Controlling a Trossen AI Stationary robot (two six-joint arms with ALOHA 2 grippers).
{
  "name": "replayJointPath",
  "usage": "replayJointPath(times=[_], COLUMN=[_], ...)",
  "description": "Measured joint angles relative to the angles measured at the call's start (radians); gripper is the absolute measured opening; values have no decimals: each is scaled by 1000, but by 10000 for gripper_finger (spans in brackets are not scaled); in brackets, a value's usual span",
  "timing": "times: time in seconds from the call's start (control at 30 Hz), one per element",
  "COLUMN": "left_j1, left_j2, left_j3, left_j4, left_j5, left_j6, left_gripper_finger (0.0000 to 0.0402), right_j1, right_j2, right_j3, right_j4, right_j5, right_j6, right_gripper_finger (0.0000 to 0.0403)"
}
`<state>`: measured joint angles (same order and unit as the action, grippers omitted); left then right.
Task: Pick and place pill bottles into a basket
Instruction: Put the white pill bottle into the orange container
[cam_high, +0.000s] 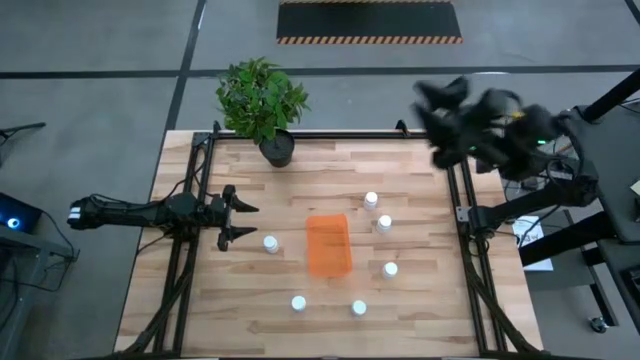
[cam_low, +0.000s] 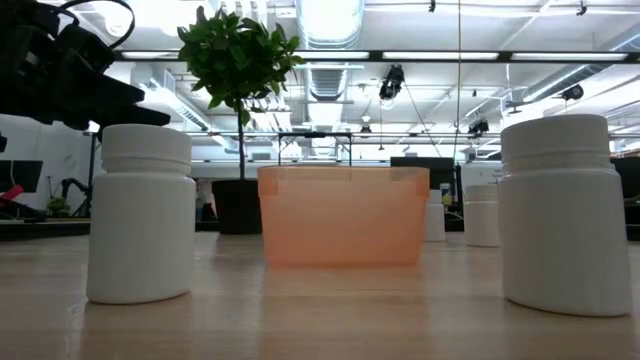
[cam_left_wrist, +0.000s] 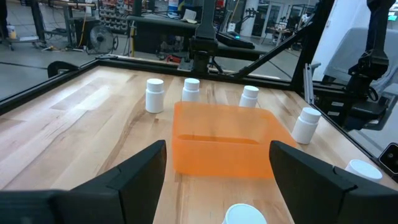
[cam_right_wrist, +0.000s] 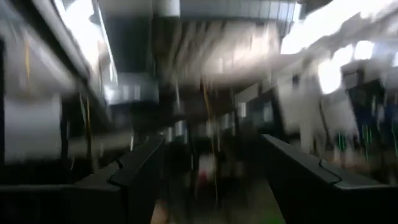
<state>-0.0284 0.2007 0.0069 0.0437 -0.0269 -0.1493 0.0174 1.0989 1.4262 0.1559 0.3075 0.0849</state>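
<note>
**Both grippers empty, six bottles around the basket**

The left gripper (cam_high: 243, 219) hangs low over the tabletop (cam_high: 200, 300) with its fingers (cam_left_wrist: 134, 177) spread wide and nothing between them. Straight ahead of those fingers, close by, stands one bottle (cam_high: 271, 243); in the left wrist view only its cap (cam_left_wrist: 244, 214) shows, low in the gap between the two fingers. Just beyond that bottle sits the basket (cam_high: 329, 245), upright, orange and translucent, with nothing visible inside it.

The other five bottles stand upright past or beside the basket, none touching it. On its far side from the left fingers are three: one (cam_high: 371, 200) towards the plant (cam_high: 262, 98), one (cam_high: 384, 224) just beside it, and one (cam_high: 390, 269) further along. Two more, (cam_high: 298, 303) and (cam_high: 359, 308), stand near the tabletop's front edge, off the basket's short end.

The right gripper (cam_high: 440, 115) is raised high at the tabletop's far right corner, well apart from every bottle. Its picture is motion-blurred, but its fingers (cam_right_wrist: 134, 174) show parted, with only the room seen between them, so it holds nothing.

In the low view the two front bottles (cam_low: 140, 213) and (cam_low: 565, 215) flank the basket (cam_low: 343, 215).
</note>
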Motion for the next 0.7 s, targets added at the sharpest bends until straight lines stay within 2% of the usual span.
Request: replayJointPath(times=[0.1,0.3,0.47,0.7], left_j1=[0,0,0,0], left_j2=[0,0,0,0], left_j3=[0,0,0,0], left_j4=[0,0,0,0], left_j5=[0,0,0,0], left_j6=[0,0,0,0], left_gripper_finger=[267,267,267,267], right_j1=[0,0,0,0], right_j2=[20,44,42,33], right_j3=[36,76,76,75], right_j4=[-250,-618,-738,-766], right_j5=[-80,-349,-521,-640], right_j6=[131,284,324,300], right_gripper_finger=[249,249,249,249])
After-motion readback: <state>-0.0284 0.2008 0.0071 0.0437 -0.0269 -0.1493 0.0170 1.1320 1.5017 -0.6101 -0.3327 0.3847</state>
